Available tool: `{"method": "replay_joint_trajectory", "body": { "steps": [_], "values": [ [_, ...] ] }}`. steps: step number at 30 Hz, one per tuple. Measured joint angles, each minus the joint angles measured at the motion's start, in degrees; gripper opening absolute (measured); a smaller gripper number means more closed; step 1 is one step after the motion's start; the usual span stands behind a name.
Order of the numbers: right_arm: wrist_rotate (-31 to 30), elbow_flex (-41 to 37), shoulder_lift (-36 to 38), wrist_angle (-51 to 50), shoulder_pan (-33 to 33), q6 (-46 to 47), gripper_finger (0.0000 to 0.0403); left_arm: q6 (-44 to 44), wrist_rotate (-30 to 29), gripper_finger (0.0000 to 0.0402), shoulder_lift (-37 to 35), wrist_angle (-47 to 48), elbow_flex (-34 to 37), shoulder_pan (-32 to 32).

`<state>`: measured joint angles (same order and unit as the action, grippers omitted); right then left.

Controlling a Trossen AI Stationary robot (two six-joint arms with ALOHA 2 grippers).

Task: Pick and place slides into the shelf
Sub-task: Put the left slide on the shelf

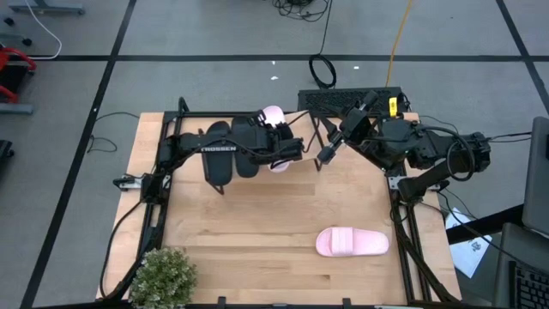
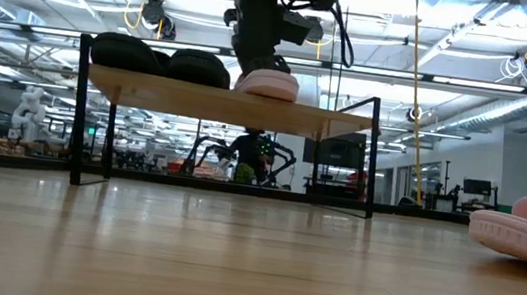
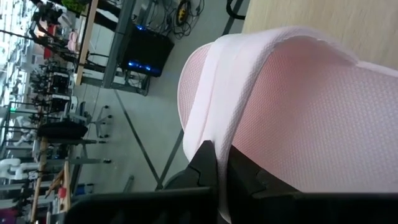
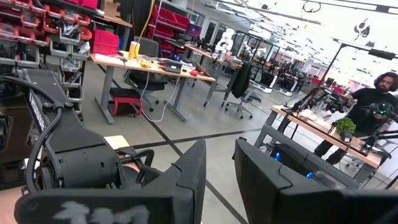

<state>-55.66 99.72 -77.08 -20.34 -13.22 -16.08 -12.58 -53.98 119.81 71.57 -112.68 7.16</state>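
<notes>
The shelf [image 2: 337, 124], a low wooden plank on thin black legs, stands at the table's far side. Two black slides [image 2: 124, 53] [image 2: 199, 67] lie side by side on its left part. To their right on the plank is a pink slide [image 2: 269, 84] [image 1: 273, 114], with my left gripper [image 1: 281, 142] [image 3: 217, 155] shut on it from above. The other pink slide [image 1: 352, 242] lies flat on its sole near the table's right front. My right gripper [image 1: 324, 157] [image 4: 219, 168] hangs raised to the right of the shelf, fingers slightly apart with nothing between them. My left gripper pinches the edge of the pink slide's wide strap [image 3: 214, 134] between its two fingers, one finger [image 3: 205, 163] outside the strap and one under it. It comes slanting down from the table's left. The slide's sole [image 2: 268, 92] sits on the plank, level.
A potted plant [image 1: 163, 276] stands at the table's near left corner. A black ribbed box [image 1: 343, 99] lies just beyond the far edge. Bare tabletop [image 1: 257, 223] spreads in front of the shelf. A person [image 4: 380, 99] stands far off in the room.
</notes>
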Motion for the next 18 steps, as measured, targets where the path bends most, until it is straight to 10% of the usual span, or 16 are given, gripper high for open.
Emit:
{"method": "replay_joint_trajectory", "body": {
  "steps": [18],
  "values": [
    [-0.02, 0.0, -0.02, 0.37, 0.0, -0.03, 0.0073, -3.17, 3.73, 0.0, -2.89, 3.72, 0.02, 1.08]
  ]
}}
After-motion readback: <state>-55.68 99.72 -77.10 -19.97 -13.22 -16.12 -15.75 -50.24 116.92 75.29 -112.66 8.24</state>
